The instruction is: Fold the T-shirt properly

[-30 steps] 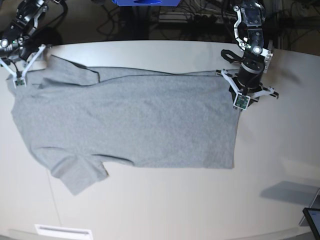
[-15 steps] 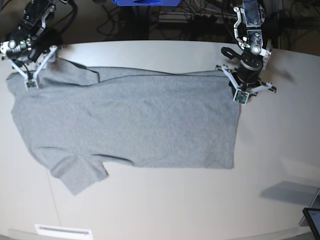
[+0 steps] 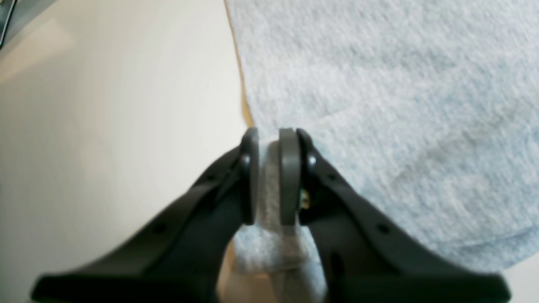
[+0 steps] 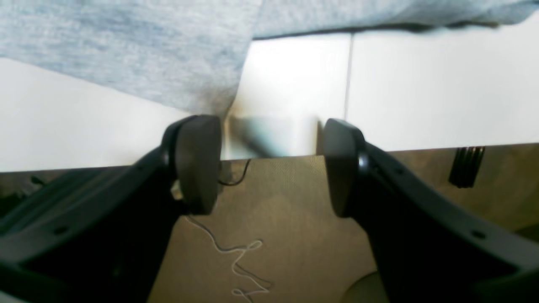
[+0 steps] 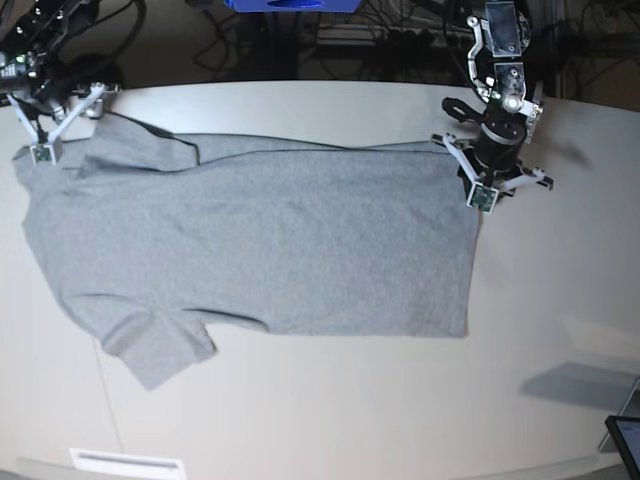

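Note:
The heather-grey T-shirt (image 5: 260,240) lies spread flat on the pale table (image 5: 330,410), plain side up, with the sleeves at the left and the hem at the right. My left gripper (image 5: 474,168) is at the hem's far right corner. In the left wrist view this gripper (image 3: 273,141) is slightly open and empty above the shirt's (image 3: 379,97) edge. My right gripper (image 5: 50,122) is at the table's far left corner beside the upper sleeve. In the right wrist view it (image 4: 269,166) is open and empty, with the shirt's edge (image 4: 126,50) just above one of its fingers (image 4: 198,164).
A blue object (image 5: 290,5) and cables lie beyond the table's far edge. A dark tablet corner (image 5: 625,440) shows at the bottom right. A white strip (image 5: 125,462) lies at the front left edge. Floor with a loose cord (image 4: 236,261) shows past the table edge.
My right gripper first moved in toward the sleeve, then pulled back up and left, still open. My left gripper has stayed at the hem corner, shifting only slightly.

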